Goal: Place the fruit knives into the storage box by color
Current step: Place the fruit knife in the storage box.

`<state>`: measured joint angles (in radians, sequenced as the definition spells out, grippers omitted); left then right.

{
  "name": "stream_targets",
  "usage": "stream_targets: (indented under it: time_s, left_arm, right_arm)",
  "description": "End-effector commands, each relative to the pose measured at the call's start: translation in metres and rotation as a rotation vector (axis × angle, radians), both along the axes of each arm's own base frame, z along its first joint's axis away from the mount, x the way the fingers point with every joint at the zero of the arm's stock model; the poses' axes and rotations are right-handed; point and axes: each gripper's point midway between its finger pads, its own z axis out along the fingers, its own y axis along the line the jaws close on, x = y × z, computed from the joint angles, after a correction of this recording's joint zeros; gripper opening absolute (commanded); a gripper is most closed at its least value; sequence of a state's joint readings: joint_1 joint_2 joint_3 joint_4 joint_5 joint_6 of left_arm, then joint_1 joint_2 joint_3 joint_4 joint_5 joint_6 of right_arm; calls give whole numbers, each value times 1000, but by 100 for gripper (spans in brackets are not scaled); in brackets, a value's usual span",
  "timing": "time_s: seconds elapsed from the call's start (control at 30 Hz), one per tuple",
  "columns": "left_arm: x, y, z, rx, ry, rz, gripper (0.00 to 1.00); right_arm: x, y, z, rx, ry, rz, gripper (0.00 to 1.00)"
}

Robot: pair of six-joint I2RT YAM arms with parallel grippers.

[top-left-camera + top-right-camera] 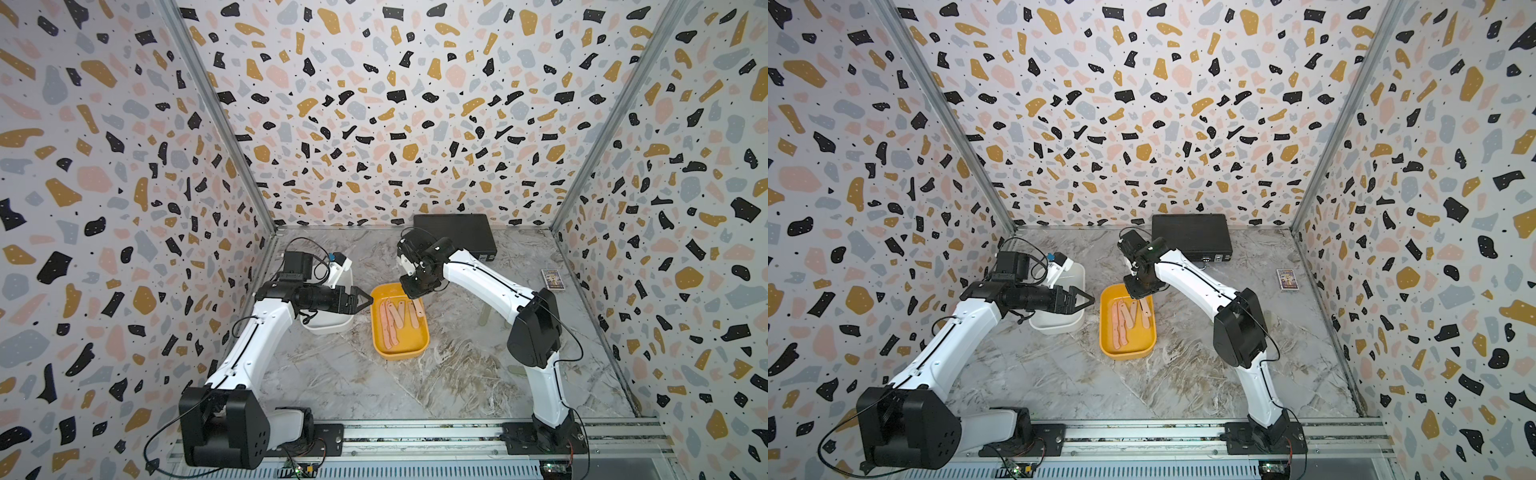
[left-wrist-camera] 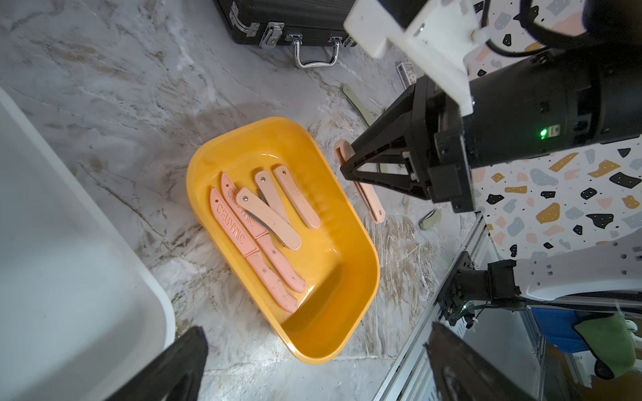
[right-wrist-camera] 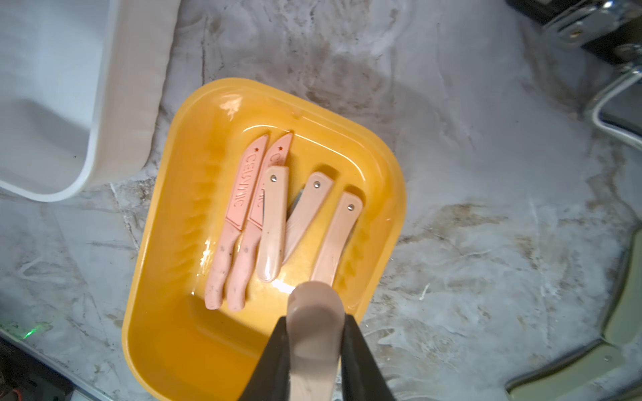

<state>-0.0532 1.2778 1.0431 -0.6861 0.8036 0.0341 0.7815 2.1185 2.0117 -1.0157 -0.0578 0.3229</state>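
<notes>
right gripper (image 3: 316,321) clamped on a salmon-pink flat plastic knife (image 3: 314,302), at 1 o'clock of the mustard-yellow plastic tub (image 3: 153,312) where we gather pinks (image 3: 239,194); left gripper (image 1: 365,300) gapes empty.

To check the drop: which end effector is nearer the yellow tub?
Right. The right end effector, holding a pink knife, hangs over the far rim of the yellow tub; the left end effector is open beside it.
</notes>
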Motion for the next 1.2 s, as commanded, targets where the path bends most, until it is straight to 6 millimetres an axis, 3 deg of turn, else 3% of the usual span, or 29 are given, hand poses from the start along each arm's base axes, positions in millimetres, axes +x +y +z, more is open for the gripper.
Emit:
stream_targets:
  time_s: [0.0,0.3,0.6,0.83,0.93,1.07,1.17]
  left_arm:
    - [0,0,-8,-6,13,-14,99]
    - [1,-2,-14,-16,42,-20,99]
    - [1,-2,-14,-14,43,-17,99]
    - [1,-1,-14,-12,42,-15,99]
    - [1,-1,-14,-12,44,-14,99]
    - [1,-1,-15,-11,45,-13,99]
    - [2,-1,-14,-9,41,-13,99]
  right_arm:
    - [0,6,-15,9,52,-19,22]
    - [1,18,-52,14,111,-32,22]
    - [2,19,-74,-9,133,-43,23]
    - [2,20,-77,-8,138,-43,26]
    - [3,20,-73,-1,133,-39,33]
    - [3,20,-59,14,110,-31,46]
    - [5,20,-43,34,77,-29,49]
